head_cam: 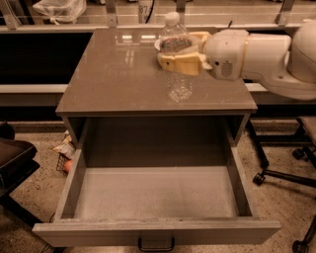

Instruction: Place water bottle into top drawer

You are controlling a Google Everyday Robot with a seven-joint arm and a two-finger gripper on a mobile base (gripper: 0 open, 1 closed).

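The water bottle (178, 79) is clear and ribbed with a white cap, and stands upright in my gripper (180, 63). The tan fingers (174, 64) are shut round its middle, below the dark label band. The white arm comes in from the right. The bottle hangs just above the front part of the brown cabinet top (113, 74). Its base is near the front edge. The top drawer (158, 193) is pulled fully open below, with a bare pale grey floor and a thick front panel (157, 232).
A white bowl rim (158, 45) shows just behind the bottle. An office chair base (281, 175) stands right of the drawer, a dark seat (14, 158) to its left. Small litter (64, 150) lies on the floor. A plastic bag (58, 9) sits at the back left.
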